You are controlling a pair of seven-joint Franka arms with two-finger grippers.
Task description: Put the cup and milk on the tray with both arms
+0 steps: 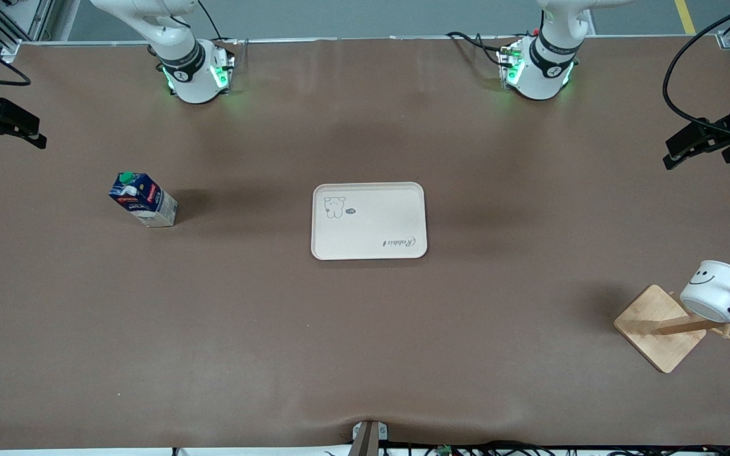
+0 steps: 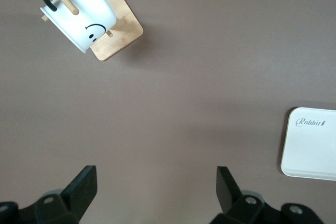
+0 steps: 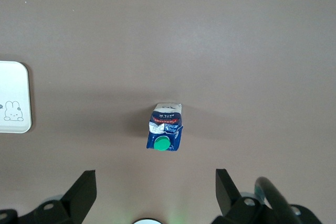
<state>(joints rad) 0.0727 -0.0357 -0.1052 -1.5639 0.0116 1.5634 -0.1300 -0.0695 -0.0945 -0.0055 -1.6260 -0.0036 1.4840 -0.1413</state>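
Observation:
The cream tray (image 1: pixel 365 231) lies flat at the table's middle. The dark blue milk (image 1: pixel 143 199) with a green cap stands toward the right arm's end, and also shows in the right wrist view (image 3: pixel 167 128). The white smiley cup (image 1: pixel 717 290) hangs by its black handle on a wooden rack peg at the left arm's end, nearer the front camera. My right gripper (image 1: pixel 11 140) is open and empty, high over the table edge at its end (image 3: pixel 156 190). My left gripper (image 1: pixel 699 155) is open and empty, high over its end (image 2: pixel 156 190), apart from the cup (image 2: pixel 79 17).
The wooden rack's square base (image 1: pixel 659 326) stands under the cup and also shows in the left wrist view (image 2: pixel 118 30). A corner of the tray shows in each wrist view (image 2: pixel 310 145) (image 3: pixel 13 85). Black cables (image 1: pixel 688 76) hang by the left gripper.

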